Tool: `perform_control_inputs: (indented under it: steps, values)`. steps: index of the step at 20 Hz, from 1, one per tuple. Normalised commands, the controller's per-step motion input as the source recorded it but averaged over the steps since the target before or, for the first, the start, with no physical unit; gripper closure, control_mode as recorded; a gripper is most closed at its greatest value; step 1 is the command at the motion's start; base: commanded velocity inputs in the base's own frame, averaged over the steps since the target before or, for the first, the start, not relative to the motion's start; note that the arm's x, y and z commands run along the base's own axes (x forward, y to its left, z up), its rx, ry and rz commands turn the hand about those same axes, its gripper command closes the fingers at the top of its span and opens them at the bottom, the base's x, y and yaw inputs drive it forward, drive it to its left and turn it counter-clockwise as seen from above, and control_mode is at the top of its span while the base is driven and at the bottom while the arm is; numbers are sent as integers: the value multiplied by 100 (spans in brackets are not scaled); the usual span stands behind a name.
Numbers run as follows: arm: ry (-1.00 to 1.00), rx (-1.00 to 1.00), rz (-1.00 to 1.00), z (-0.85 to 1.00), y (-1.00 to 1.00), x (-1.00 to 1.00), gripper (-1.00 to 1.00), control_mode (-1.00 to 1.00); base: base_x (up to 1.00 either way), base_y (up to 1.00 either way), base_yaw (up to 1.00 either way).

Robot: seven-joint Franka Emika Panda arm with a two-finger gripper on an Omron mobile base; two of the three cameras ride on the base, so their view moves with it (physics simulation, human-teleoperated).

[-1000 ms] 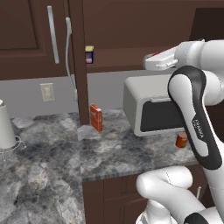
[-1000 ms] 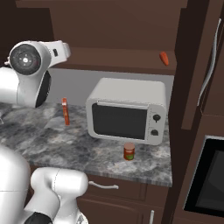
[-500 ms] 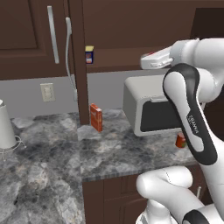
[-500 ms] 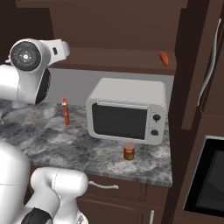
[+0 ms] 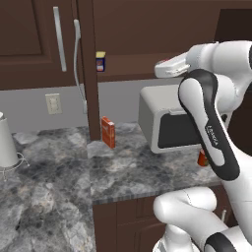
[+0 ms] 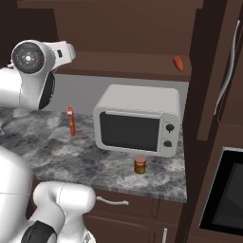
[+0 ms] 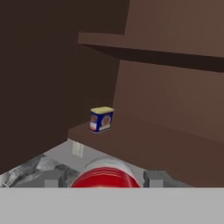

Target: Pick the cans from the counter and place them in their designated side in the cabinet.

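While the gripper (image 7: pixel 103 178) is raised to cabinet (image 6: pixel 123 28) shelf height, a red can (image 7: pixel 105 175) with a pale top is seen clamped between its fingertips (image 7: pixel 155 178). A blue-and-yellow container (image 7: pixel 101 119) is noted on the shelf board ahead. A second can (image 6: pixel 139 164) stands on the counter (image 6: pixel 85 161) just before the microwave (image 6: pixel 137 121).

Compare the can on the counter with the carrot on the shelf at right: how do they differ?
The counter can stands upright in front of the microwave; the carrot lies tilted on the cabinet shelf. The counter can is red with a pale band; the carrot is plain orange-red. Both are small things, far smaller than the microwave, and neither is in the gripper.
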Motion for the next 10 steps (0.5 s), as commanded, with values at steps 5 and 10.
perform_control_inputs:
  steps: [5,10]
  values:
    - [0,0,0,-8,7,26,100,-100,0,0,0]
    - [0,0,0,-2,7,30,100,-100,0,0,0]
